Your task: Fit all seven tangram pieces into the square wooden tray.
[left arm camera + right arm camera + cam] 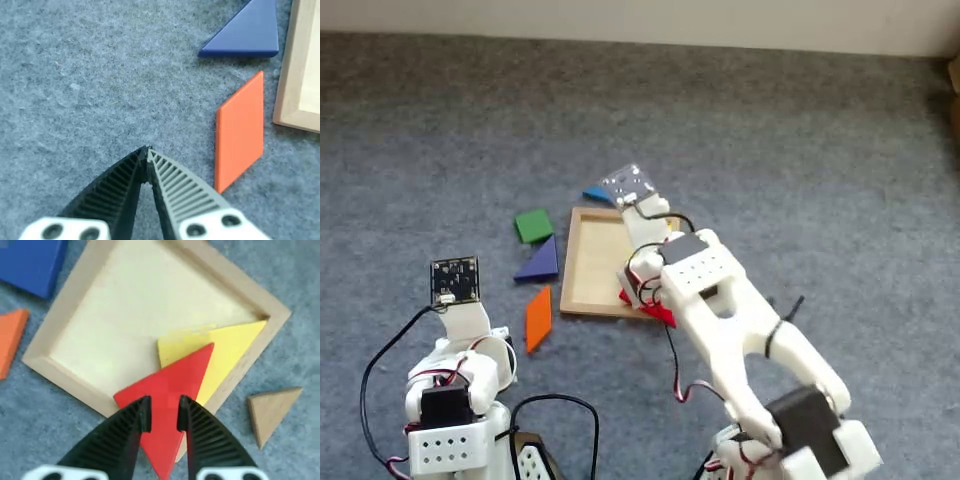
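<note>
The square wooden tray (70, 300) lies flat on the grey, carpet-like desk (800, 150), in front of the two arms. One piece sits fully inside it: a yellow triangle (225, 350) tucked into a corner, its long side along the rim. A red triangle (170, 385) lies across the rim on the side nearest the arms. One point overlaps the yellow piece and the opposite end sticks out over the desk.

From where I stand, the right end effector (163, 412) is directly over that red triangle. Its two ribbed fingers are a narrow gap apart, with red showing between them. I can't tell whether the tips actually press on the piece. The right arm (740, 330) stretches forward over the near right corner of the tray.

The other pieces are outside the tray. A bare wood triangle (270, 407) rests on the desk just beyond the corner that holds the yellow one. Along the tray's left side are a green square (532, 225), a dark blue triangle (540, 262) and an orange parallelogram (538, 318), in a loose line from far to near. The dark blue one lies just beside the rim. A lighter blue piece (597, 193) peeks out at the tray's far edge.

The left arm (450, 390) is folded back at the near left. The left end effector (146, 152) is pinched closed with its tips meeting. It holds nothing and points at bare desk near the orange parallelogram.
</note>
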`<state>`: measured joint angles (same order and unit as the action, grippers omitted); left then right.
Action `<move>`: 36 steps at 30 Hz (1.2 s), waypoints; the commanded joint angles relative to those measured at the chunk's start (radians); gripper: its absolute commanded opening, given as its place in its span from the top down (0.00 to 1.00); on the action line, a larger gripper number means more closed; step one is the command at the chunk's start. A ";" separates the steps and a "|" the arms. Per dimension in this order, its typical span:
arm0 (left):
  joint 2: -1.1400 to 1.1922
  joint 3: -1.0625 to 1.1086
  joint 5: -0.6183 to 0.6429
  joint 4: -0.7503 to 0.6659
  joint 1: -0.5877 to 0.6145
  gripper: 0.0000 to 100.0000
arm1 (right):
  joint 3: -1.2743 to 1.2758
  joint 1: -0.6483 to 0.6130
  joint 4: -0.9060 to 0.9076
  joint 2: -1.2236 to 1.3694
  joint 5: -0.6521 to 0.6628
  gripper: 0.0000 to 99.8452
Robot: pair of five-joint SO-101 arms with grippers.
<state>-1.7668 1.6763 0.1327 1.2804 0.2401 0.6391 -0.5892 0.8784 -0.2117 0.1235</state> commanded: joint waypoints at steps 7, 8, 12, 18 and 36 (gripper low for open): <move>-0.001 0.022 -0.002 0.003 -0.012 0.99 | 0.077 0.044 0.028 -0.182 -0.003 0.90; -0.001 0.022 -0.002 0.003 -0.012 0.99 | 0.082 0.051 0.030 -0.182 -0.003 0.90; -0.001 0.022 -0.002 0.003 -0.012 0.99 | 0.114 0.065 0.027 -0.180 0.064 0.90; -0.001 0.022 -0.002 0.003 -0.012 0.99 | 0.116 0.050 0.025 -0.062 0.081 0.90; -0.001 0.022 -0.002 0.003 -0.012 0.99 | -0.232 0.065 0.025 0.229 0.365 0.90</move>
<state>-1.7668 1.6763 0.1327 1.2804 0.2401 0.4795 -0.5447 0.8999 0.0230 0.4289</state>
